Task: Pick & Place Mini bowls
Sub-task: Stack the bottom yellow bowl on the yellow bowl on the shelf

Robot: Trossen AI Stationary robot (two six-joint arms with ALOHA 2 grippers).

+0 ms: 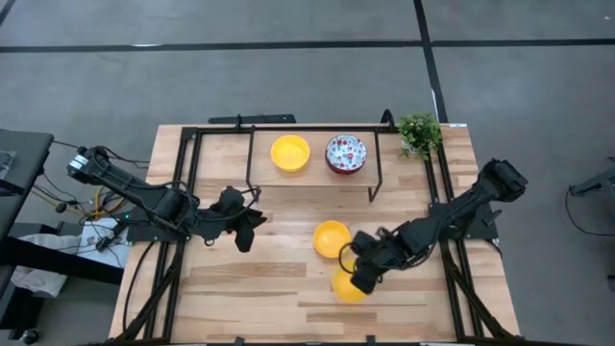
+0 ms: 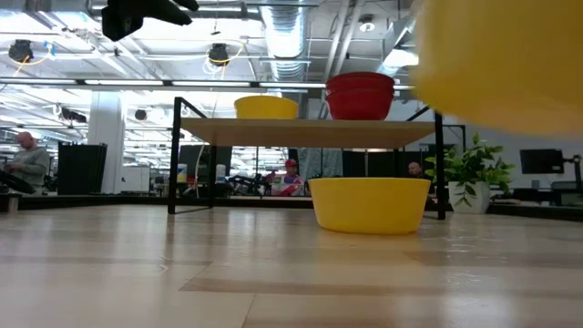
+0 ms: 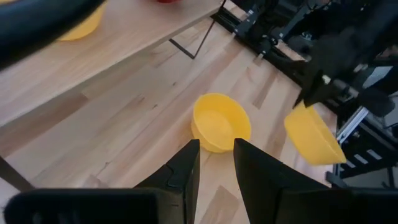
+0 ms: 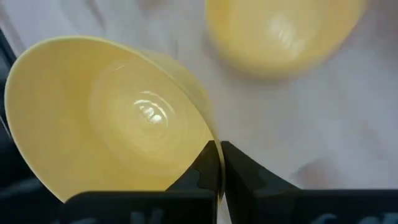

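Right wrist view shows the right gripper (image 4: 220, 163) pinched on the rim of a yellow bowl (image 4: 112, 118), lifted off the table (image 1: 269, 288) just beside another yellow bowl (image 1: 331, 237); pick apparently done, next likely carrying to the shelf (image 1: 312, 178); left gripper (image 3: 216, 165) narrowly parted, empty.

- A plain glossy yellow is shown by the held bowl (image 4: 112, 118), which is pinched at its rim between the dark fingers of the right gripper (image 4: 219, 163).
- The same plain yellow is seen on the table bowl (image 1: 332, 237) and the shelf bowl (image 1: 289, 152).
- A white inside with red speckled flowers and a red outside are borne by the patterned bowls (image 1: 346, 153).
- The plant (image 1: 420, 133) is coloured green.
- Pale wood is shown by the table (image 1: 250, 298); the rack frame (image 1: 377, 173) is black.
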